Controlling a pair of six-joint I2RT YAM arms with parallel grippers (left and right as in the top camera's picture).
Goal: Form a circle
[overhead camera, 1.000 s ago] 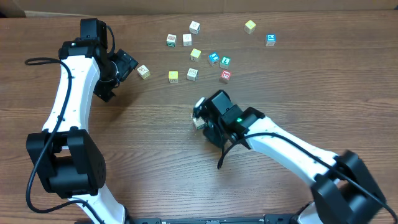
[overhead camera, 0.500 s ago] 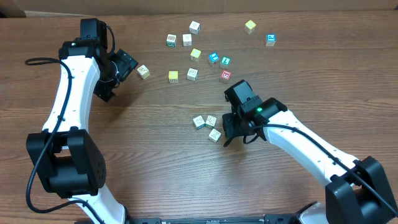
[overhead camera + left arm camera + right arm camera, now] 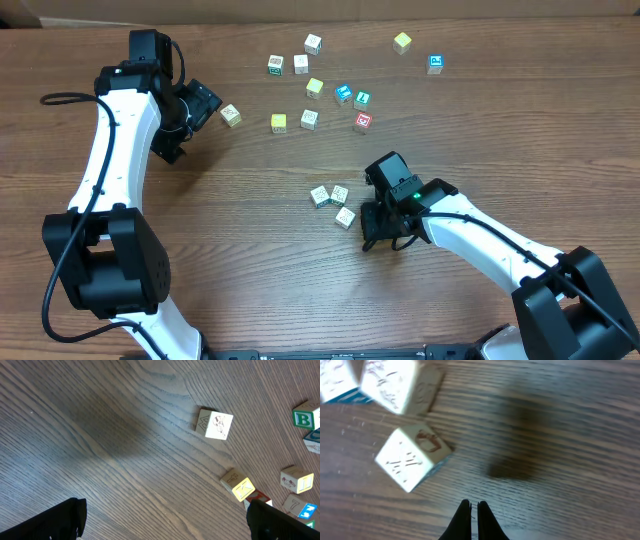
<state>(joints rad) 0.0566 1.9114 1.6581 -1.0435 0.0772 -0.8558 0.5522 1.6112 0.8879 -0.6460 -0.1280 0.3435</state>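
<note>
While the right gripper (image 3: 372, 233) is hovering with its jaws pressed together on nothing, the clump of three small cream wooden picture cubes (image 3: 335, 203) meant for the circle is lying just beside it, near the middle of the brown wooden table (image 3: 250, 260). The closed fingers are probably serving as a pusher, so gentle nudges against one cube's side are suiting best, opening the clump into a ring. The left gripper (image 3: 207, 102) is hanging wide open, well apart.

The wooden table (image 3: 250, 250) bears scattered cubes (image 3: 309, 118) and a clump (image 3: 340, 194) of perhaps three.
</note>
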